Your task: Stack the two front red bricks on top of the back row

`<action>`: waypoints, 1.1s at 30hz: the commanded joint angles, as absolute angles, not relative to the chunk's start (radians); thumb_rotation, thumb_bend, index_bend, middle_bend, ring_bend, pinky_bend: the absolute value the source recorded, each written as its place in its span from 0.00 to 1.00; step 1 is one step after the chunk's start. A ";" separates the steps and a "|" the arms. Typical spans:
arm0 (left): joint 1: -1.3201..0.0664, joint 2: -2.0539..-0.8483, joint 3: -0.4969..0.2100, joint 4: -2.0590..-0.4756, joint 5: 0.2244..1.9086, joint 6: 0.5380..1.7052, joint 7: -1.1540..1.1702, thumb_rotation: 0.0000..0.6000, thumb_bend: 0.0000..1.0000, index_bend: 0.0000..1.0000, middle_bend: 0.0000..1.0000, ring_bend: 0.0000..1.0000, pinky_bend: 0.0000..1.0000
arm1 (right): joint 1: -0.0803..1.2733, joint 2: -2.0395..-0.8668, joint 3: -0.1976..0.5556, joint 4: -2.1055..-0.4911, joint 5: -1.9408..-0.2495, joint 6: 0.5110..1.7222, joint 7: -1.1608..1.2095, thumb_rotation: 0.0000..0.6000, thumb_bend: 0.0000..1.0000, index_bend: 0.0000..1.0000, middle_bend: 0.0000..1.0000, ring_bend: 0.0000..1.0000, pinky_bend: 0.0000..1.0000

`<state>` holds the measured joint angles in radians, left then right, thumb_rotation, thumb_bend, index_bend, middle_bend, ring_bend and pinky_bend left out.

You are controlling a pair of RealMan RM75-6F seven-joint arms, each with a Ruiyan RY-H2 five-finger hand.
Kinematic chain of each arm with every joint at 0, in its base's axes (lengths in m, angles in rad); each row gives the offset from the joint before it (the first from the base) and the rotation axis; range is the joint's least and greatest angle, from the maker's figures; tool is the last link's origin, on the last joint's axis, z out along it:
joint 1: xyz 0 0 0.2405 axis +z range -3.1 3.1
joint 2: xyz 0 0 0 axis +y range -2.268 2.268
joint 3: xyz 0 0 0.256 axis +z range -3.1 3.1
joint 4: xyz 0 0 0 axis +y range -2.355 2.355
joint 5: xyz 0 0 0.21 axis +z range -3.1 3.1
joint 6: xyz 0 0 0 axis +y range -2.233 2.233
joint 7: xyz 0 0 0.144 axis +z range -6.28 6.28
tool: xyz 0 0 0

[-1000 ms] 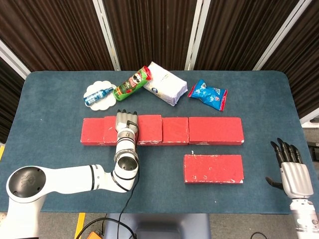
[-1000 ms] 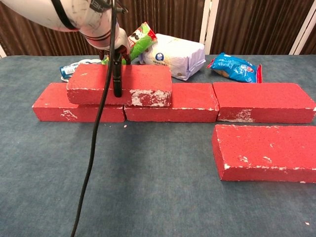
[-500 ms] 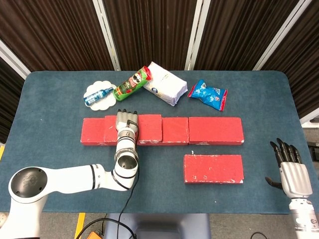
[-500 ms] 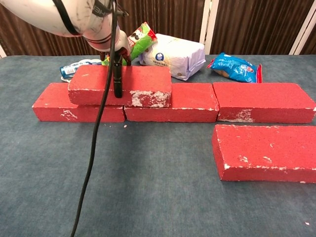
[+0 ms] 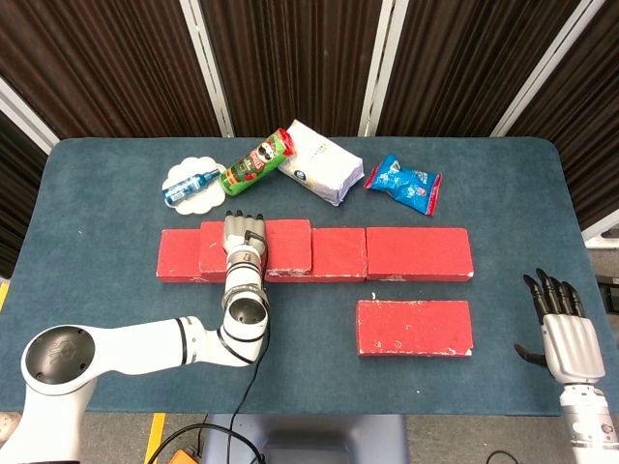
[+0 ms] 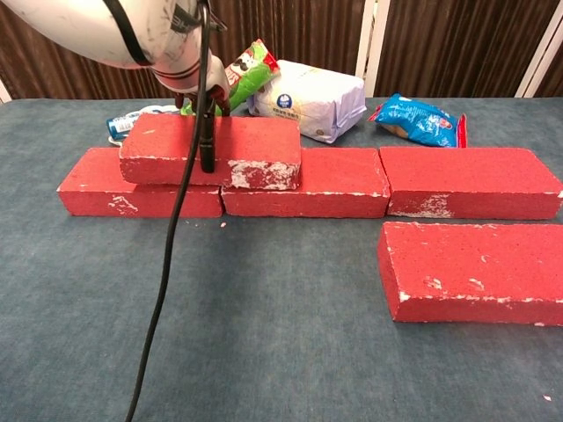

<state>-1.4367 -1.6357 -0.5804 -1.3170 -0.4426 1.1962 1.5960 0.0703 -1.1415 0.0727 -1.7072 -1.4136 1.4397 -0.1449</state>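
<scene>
Three red bricks form the back row: left (image 5: pixel 178 257), middle (image 5: pixel 339 254), right (image 5: pixel 419 253). A fourth red brick (image 5: pixel 287 247) (image 6: pixel 255 149) lies on top, over the seam between the left and middle ones. My left hand (image 5: pixel 244 238) (image 6: pixel 195 77) grips this top brick from above, thumb down its front face and fingers behind. The other front brick (image 5: pixel 414 327) (image 6: pixel 475 268) lies flat on the table at the front right. My right hand (image 5: pixel 566 331) hovers by the table's right front corner, fingers straight and apart, holding nothing.
Behind the row lie a green Pringles can (image 5: pixel 255 164), a white bag (image 5: pixel 322 162), a blue snack packet (image 5: pixel 405 183) and a small bottle on a white plate (image 5: pixel 180 176). A black cable (image 6: pixel 167 264) hangs from my left arm across the chest view.
The top brick, in my left hand, has shifted slightly left and back on the row. My right hand has not moved.
</scene>
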 commanded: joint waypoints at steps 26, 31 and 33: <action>-1.413 -1.662 -0.592 -1.302 -0.426 1.209 1.621 1.00 0.19 0.00 0.01 0.00 0.08 | 0.074 -1.141 0.067 -1.713 -1.411 1.429 -0.146 1.00 0.00 0.14 0.03 0.00 0.00; -1.413 -1.668 -0.597 -1.302 -0.424 1.215 1.622 1.00 0.19 0.00 0.00 0.00 0.08 | 0.072 -1.142 0.069 -1.714 -1.408 1.433 -0.145 1.00 0.00 0.14 0.03 0.00 0.00; -1.414 -1.670 -0.601 -1.303 -0.422 1.218 1.621 1.00 0.19 0.00 0.00 0.00 0.08 | 0.072 -1.142 0.069 -1.713 -1.409 1.434 -0.146 1.00 0.00 0.14 0.03 0.00 0.00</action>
